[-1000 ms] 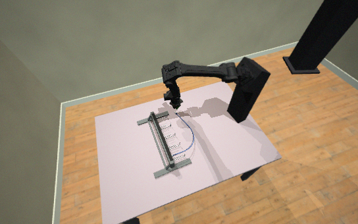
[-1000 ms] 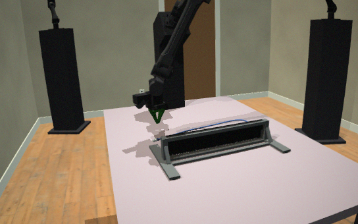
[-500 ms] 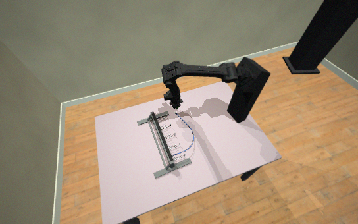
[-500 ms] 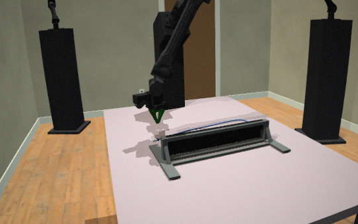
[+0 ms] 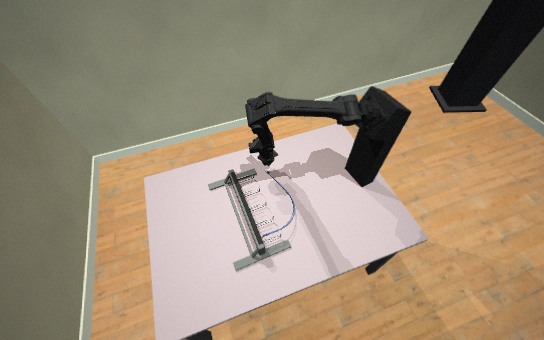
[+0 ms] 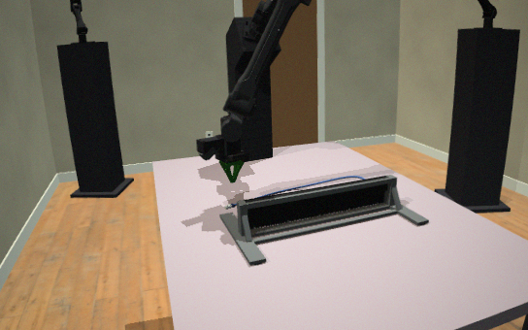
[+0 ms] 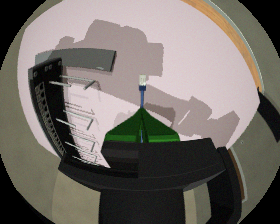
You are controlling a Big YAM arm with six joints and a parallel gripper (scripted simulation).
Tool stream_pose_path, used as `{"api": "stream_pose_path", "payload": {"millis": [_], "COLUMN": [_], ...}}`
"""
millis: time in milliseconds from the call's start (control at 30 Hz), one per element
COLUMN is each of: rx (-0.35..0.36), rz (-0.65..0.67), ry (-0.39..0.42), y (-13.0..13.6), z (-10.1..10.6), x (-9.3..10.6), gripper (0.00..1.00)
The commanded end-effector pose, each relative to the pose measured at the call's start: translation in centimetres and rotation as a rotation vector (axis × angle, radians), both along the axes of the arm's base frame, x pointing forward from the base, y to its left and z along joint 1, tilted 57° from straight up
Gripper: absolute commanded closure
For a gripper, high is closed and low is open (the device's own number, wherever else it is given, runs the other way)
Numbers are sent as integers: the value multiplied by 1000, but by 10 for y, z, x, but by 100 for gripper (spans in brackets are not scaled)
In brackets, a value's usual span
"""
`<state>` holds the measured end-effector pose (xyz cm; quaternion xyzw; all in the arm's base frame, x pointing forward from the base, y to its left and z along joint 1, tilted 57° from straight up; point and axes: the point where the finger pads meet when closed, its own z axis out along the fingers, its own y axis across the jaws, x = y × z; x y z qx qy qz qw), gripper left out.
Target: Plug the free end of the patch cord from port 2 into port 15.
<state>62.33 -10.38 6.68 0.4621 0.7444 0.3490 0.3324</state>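
The blue patch cord (image 5: 294, 205) (image 6: 311, 183) (image 7: 142, 98) curves from the far end of the panel, as seen from the gripper, along the panel's front side. Its free plug (image 5: 268, 171) (image 6: 229, 207) (image 7: 140, 80), clear with a blue boot, lies beyond the fingertips in the wrist view, near the rack's other end. My gripper (image 5: 268, 165) (image 6: 233, 181) (image 7: 141, 108) is shut, its green fingertips together. It appears above the cord just behind the plug, with nothing seen held. The rack (image 5: 240, 205) (image 6: 311, 212) (image 7: 46, 105) stands upright on its feet. Port numbers are not readable.
Several wire cable guides (image 5: 257, 206) (image 7: 81, 120) stick out from the panel's front, between it and the cord. The rack's foot (image 5: 246, 175) (image 6: 251, 249) (image 7: 86, 59) lies beside the free plug. The table (image 5: 185, 280) (image 6: 359, 272) has its edge beyond that foot.
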Motion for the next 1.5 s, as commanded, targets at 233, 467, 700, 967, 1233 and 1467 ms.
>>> {"api": "stream_pose_path", "payload": {"millis": [233, 467, 700, 967, 1233, 1467], "rx": [-265, -432, -613, -803, -991, -1093], "rz": [150, 213, 266, 295, 282, 248], "ry": [-180, -302, -447, -615, -797, -902], "y": [84, 131, 184, 239, 289, 311], "z": [35, 58, 86, 118, 156, 178], "x": [-4, -15, -37, -74, -132, -177], "gripper": [100, 100, 100, 100, 100, 100]}}
